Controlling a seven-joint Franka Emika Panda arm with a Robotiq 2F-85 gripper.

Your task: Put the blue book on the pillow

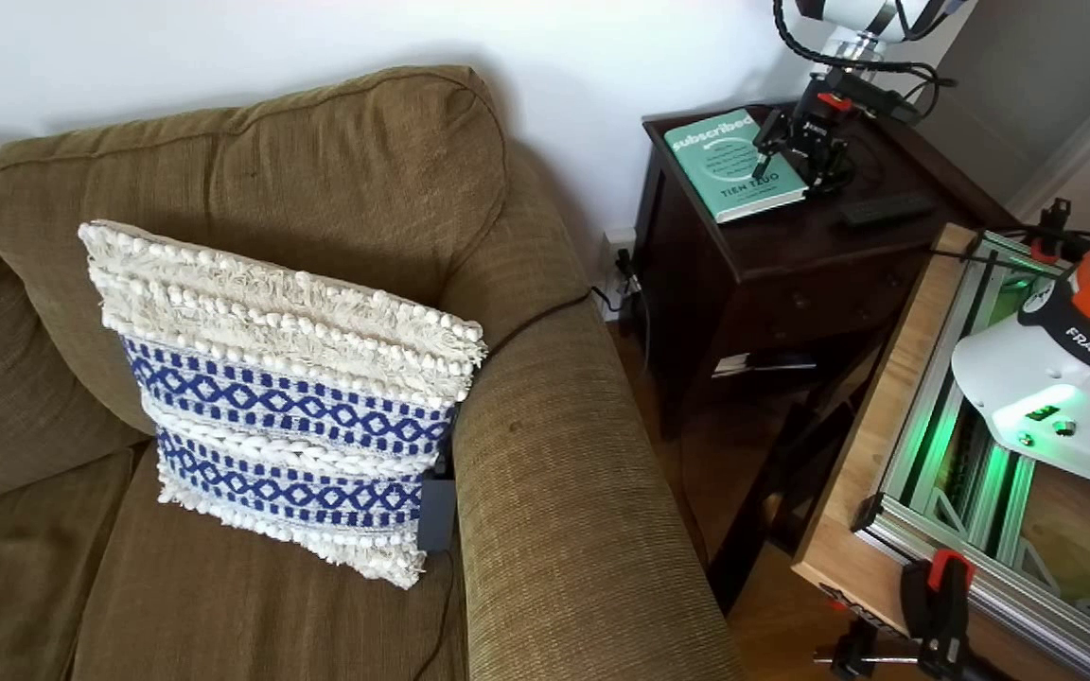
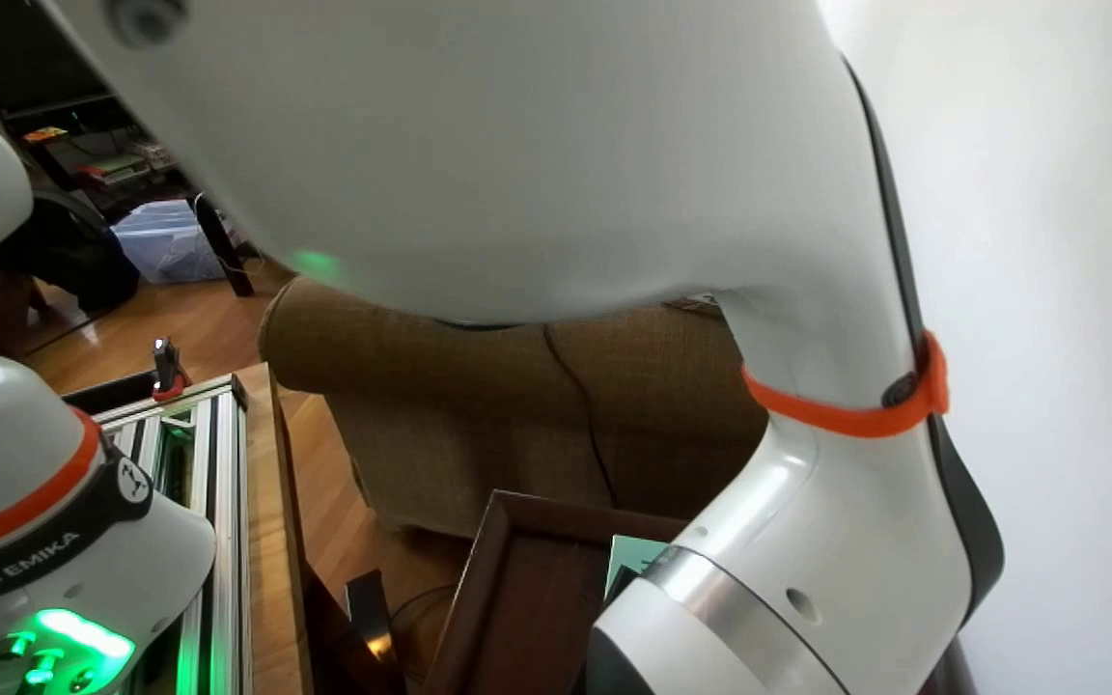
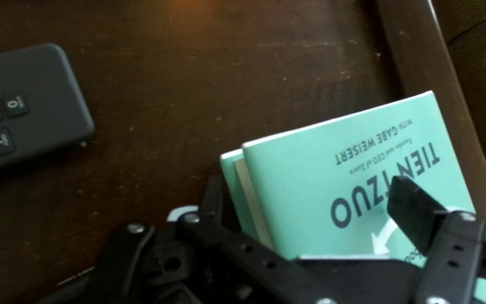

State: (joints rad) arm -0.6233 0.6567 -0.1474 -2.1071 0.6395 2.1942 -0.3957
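Nightstand [image 1: 782, 244] beside brown couch [image 1: 550, 454] bears teal book [image 1: 725, 168] and remote [image 3: 28, 105]; tool [image 3: 307, 188] spread apart.

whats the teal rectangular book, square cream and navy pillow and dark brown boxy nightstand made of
Teal rectangular book: probably paper and card, smooth; pale page edges show.
Square cream and navy pillow: matte woven textile, shaggy fringe and bobbled rows; fibre unclear.
Dark brown boxy nightstand: likely stained wood, soft sheen, pale scuffs on top.

White arm [image 2: 537, 164] (black end effector [image 3: 308, 194]).

Blue book [image 2: 631, 553] partly behind arm [image 2: 595, 174]
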